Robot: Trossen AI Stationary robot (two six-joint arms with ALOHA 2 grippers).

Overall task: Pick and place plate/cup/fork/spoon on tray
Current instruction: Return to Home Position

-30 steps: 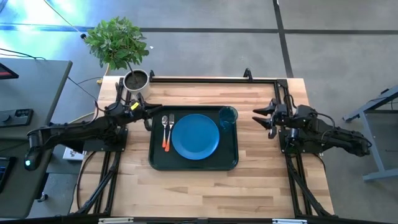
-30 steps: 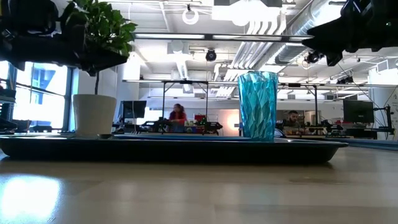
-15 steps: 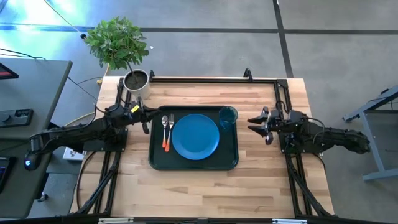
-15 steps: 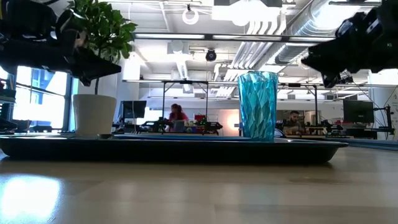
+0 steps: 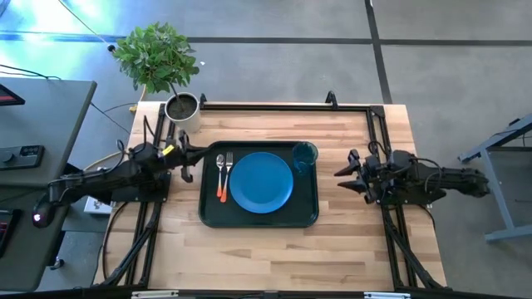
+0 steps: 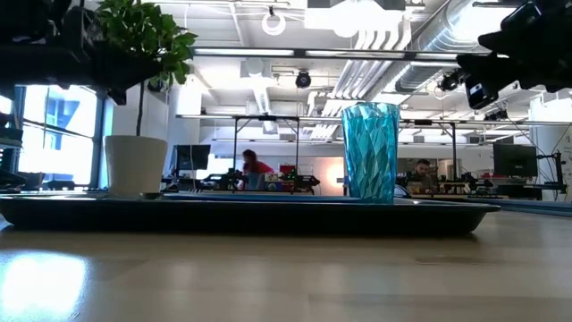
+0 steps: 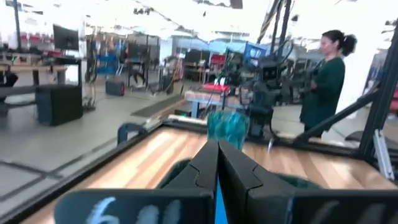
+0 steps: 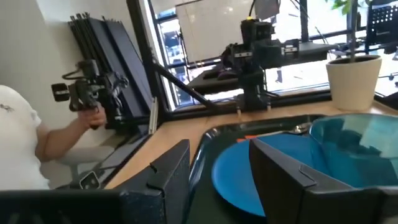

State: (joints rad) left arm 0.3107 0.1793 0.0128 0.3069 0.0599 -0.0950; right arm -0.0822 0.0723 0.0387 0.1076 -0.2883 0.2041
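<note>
The dark green tray (image 5: pixel 258 221) lies mid-table. On it lie the blue plate (image 5: pixel 261 183), the spoon (image 5: pixel 219 166) and the fork (image 5: pixel 228 170) side by side left of the plate, and the teal cup (image 5: pixel 304 155) upright in its far right corner, also seen in the low view (image 6: pixel 371 152). My left gripper (image 5: pixel 193 164) is shut and empty, raised just left of the tray; its fingers meet in the left wrist view (image 7: pixel 217 155). My right gripper (image 5: pixel 347 178) is open and empty, raised right of the tray, with a wide gap in the right wrist view (image 8: pixel 217 180).
A potted plant in a white pot (image 5: pixel 181 108) stands at the far left corner. A black frame rail (image 5: pixel 283 106) runs along the far edge. Bare wood (image 5: pixel 274 257) lies near the front edge. People show in the room beyond, one close by (image 8: pixel 25 143).
My left gripper has drawn back a little from the tray toward the table's left edge. My right gripper has swung toward the tray, then back toward the right edge and a little toward the near edge. Nothing on the tray has moved.
</note>
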